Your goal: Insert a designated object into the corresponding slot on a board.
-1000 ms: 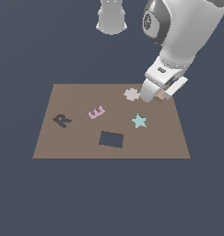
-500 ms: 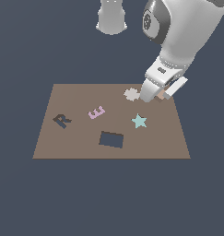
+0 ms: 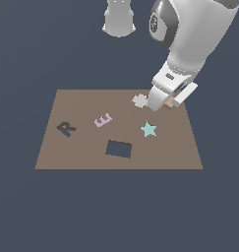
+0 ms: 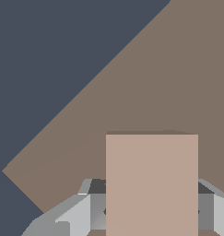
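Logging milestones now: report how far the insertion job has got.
Done: the gripper has reached the tan block, fingers on both sides. In hand: securing it near the board's far edge. Left: carrying it to the dark slot, which is empty, and inserting it.

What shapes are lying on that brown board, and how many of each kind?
Letters: 2, dark R and pink E
Stars: 1, teal star
Gear shapes: 1, pale gear piece
Rectangular blocks: 1, tan block between the end effector's fingers
Total: 5
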You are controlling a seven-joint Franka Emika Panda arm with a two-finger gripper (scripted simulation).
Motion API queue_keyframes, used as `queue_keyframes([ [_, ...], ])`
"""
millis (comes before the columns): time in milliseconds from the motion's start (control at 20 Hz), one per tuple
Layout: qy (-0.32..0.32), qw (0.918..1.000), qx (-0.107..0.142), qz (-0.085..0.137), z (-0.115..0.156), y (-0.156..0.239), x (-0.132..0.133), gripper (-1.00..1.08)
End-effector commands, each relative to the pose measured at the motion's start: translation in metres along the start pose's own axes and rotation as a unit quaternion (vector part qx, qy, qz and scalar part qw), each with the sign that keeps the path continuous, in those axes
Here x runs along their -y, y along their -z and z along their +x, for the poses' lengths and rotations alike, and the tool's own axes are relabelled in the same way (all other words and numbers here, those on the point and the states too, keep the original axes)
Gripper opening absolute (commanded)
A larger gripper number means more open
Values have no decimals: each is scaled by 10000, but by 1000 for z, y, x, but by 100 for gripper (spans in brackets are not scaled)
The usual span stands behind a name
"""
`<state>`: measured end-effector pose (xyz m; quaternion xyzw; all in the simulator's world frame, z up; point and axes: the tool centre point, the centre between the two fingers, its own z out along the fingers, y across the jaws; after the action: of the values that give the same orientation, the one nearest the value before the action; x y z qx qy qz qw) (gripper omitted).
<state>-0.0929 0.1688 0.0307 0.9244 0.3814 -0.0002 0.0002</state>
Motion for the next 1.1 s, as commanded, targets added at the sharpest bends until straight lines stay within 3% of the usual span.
queue_keyframes([
  [0, 78, 10000, -2, -3, -2, 1, -7, -100],
  [600, 861, 9963, -1, -4, -16, 3, -70, -100],
  [1050, 1740, 9847, -1, -4, -18, 6, -143, -100],
])
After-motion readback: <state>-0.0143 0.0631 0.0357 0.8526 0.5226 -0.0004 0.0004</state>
